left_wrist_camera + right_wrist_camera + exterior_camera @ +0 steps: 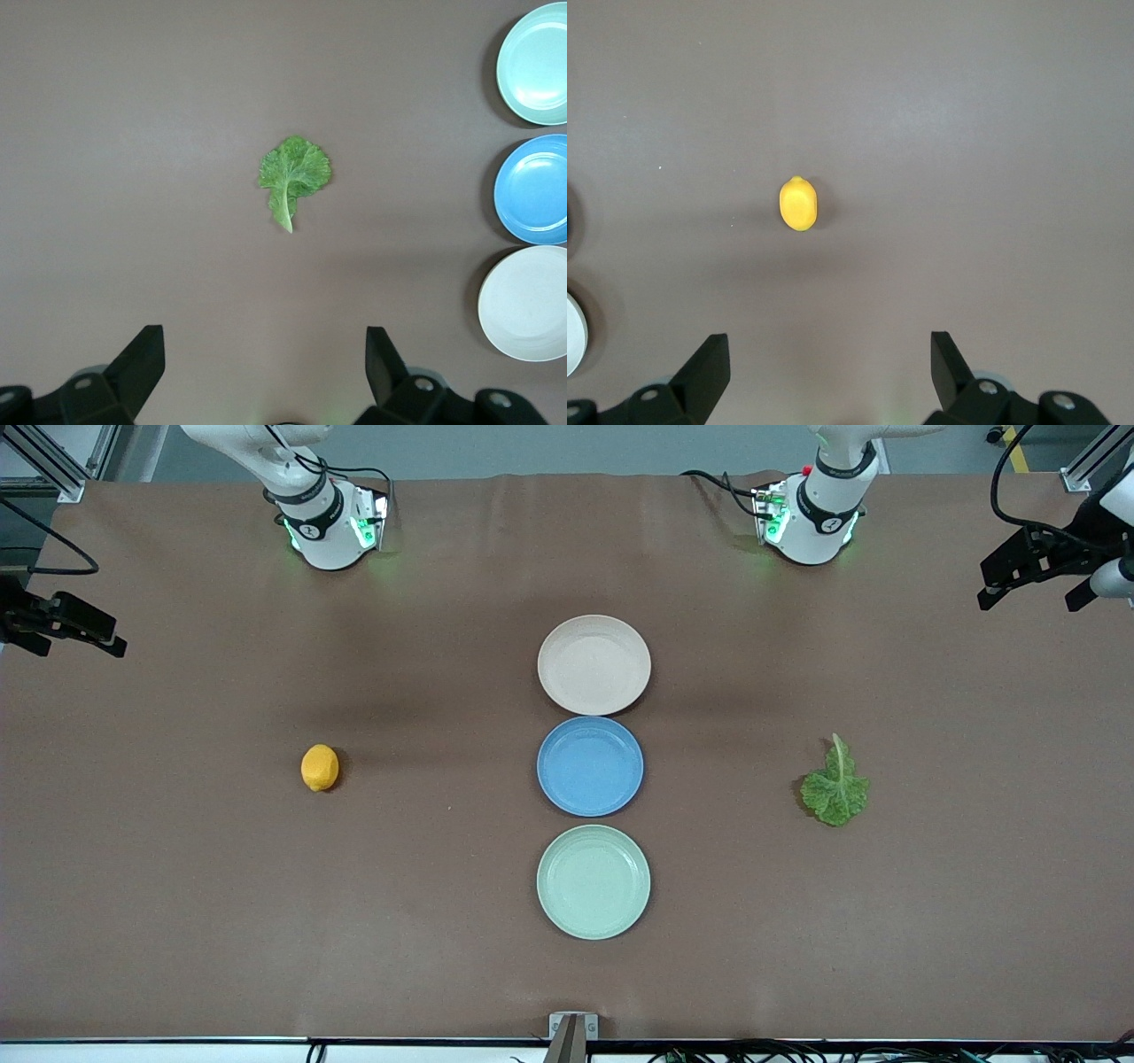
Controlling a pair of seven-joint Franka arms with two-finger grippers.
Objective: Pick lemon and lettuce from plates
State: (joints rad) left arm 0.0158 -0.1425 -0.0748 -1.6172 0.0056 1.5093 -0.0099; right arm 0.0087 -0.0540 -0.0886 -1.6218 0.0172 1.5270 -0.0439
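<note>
Left gripper (262,376): fingers spread wide, empty, high above the lettuce (294,177).
Right gripper (829,376): fingers spread wide, empty, high above the lemon (799,204).
Lettuce: flat on the table (177,921), toward the left arm's end, well apart from the plates (594,664).
Lemon: on the table toward the right arm's end, not on any plate.
Plates: beige, blue and green, all bare.
Risk: fingers may slide over the thin leaf; lemon may roll from an off-centre pinch.
</note>
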